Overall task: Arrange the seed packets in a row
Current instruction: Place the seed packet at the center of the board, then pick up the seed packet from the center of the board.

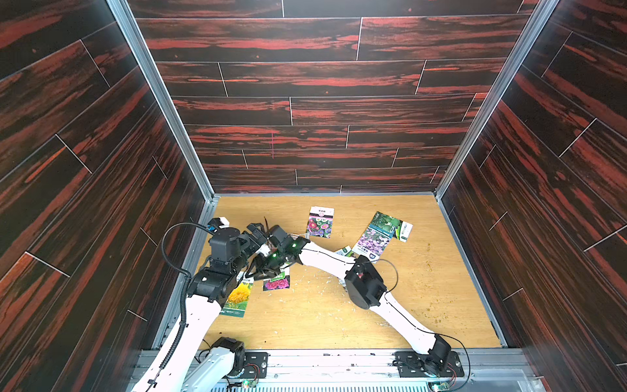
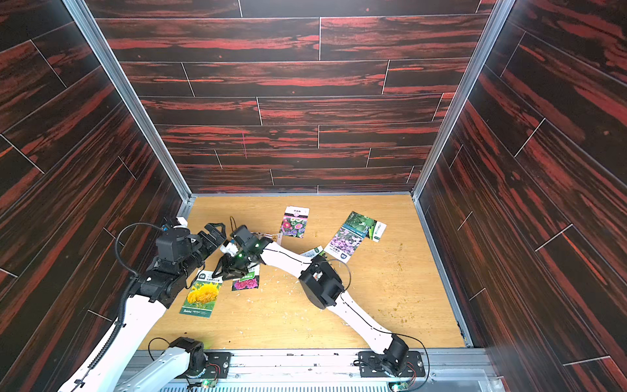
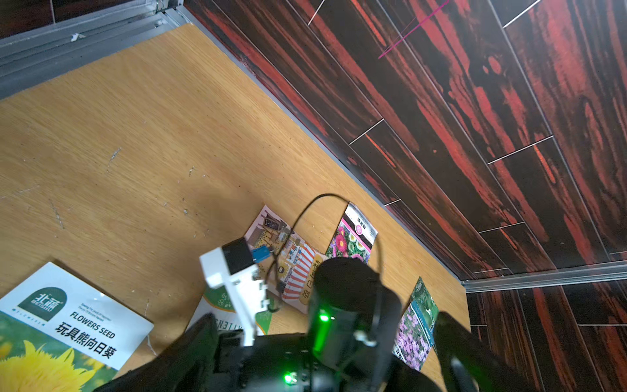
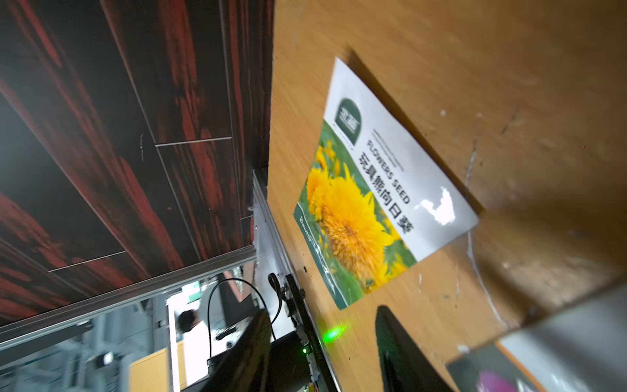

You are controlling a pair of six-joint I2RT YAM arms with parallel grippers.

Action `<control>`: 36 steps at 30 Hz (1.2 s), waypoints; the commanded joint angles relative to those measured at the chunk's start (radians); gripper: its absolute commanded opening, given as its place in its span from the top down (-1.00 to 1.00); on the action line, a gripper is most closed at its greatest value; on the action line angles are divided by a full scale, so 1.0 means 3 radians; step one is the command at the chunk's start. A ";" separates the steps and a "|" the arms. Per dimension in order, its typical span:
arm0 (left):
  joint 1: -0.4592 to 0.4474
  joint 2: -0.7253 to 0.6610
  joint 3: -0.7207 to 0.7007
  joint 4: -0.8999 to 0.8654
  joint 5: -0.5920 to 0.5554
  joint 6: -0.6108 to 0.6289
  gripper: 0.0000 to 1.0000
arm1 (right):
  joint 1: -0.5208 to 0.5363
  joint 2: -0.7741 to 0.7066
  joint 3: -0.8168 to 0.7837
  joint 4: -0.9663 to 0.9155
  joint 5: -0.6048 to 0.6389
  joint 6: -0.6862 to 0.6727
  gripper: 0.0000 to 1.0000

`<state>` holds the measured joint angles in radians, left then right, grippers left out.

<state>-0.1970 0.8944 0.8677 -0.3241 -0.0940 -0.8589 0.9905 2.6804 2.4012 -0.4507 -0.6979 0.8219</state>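
Several seed packets lie on the wooden floor. The sunflower packet (image 1: 239, 298) (image 4: 373, 190) and a pink-flower packet (image 1: 276, 283) lie side by side at the left. My right gripper (image 1: 263, 271) (image 4: 325, 359) hangs open just above the pink packet's far end, nothing between its fingers. My left gripper (image 1: 259, 229) (image 3: 322, 356) is wide open and empty, behind the right wrist. A cartoon-shop packet (image 3: 291, 258) lies mostly hidden under the right forearm. Farther back are a mixed-flower packet (image 1: 320, 222), a purple-flower packet (image 1: 371, 242) and a green-leaf packet (image 1: 390, 224).
A white-and-green packet (image 1: 342, 251) peeks out from under the right arm's elbow. Dark red wood-print walls (image 1: 305, 112) enclose the floor on three sides, with metal rails along the edges. Small pale crumbs (image 1: 315, 285) are scattered mid-floor. The two arms cross closely at the left.
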 commanded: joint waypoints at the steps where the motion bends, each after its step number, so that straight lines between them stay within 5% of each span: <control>1: 0.0018 -0.0102 -0.0017 -0.0161 -0.0084 0.0074 -1.00 | -0.0028 -0.0234 -0.0121 -0.0404 0.0350 -0.0364 -0.05; 9: 0.0022 -0.0091 -0.0367 -0.0394 -0.0149 -0.0083 -1.00 | -0.0295 -0.1119 -0.1709 0.0097 0.0641 -0.0397 -0.04; 14: 0.0020 0.0232 -0.0732 0.0010 -0.0036 -0.0253 -1.00 | -0.0549 -0.1456 -0.2376 0.0412 0.0569 -0.0364 -0.05; 24: 0.0043 0.1334 -0.0892 0.0928 0.0195 -0.0192 -1.00 | -0.0589 -0.1272 -0.2515 0.0714 0.0345 -0.0257 -0.04; 36: 0.0063 0.1987 -0.0751 0.0999 0.0401 -0.0093 -0.89 | -0.0597 -0.1143 -0.2562 0.0890 0.0195 -0.0144 -0.03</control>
<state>-0.1841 1.4654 0.6319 -0.0357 -0.0006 -0.8978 0.8112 2.3081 1.6436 -0.2085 -0.6109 0.7666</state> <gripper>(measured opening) 0.949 0.515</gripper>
